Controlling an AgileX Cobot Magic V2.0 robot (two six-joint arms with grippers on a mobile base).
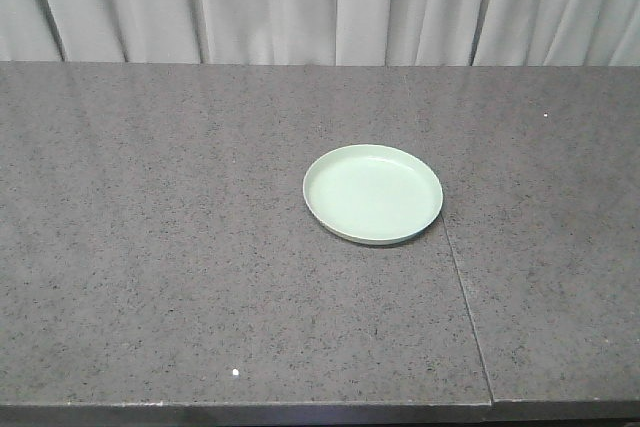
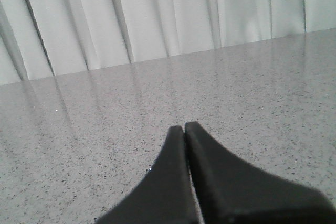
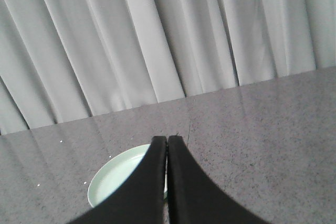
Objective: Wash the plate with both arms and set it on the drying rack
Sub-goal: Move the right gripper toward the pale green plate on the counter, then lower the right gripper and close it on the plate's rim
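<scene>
Front view: the pale mint-green plate (image 1: 372,193) lies flat near the middle of a speckled grey desk (image 1: 150,227), just left of a seam (image 1: 466,292) in its top, with a white curtain (image 1: 300,2) behind. Left wrist view: the left pincer (image 2: 184,128), tips together and empty, points across bare desk. Right wrist view: the right pincer (image 3: 167,139), likewise closed on nothing, partly hides the plate beyond it.

The plate (image 1: 372,193) is plain pale mint green, below the matte black jaws of the right gripper (image 3: 167,139). The countertop (image 1: 160,207) is dark grey, finely speckled; the curtain (image 1: 300,2) beyond is whitish grey.
</scene>
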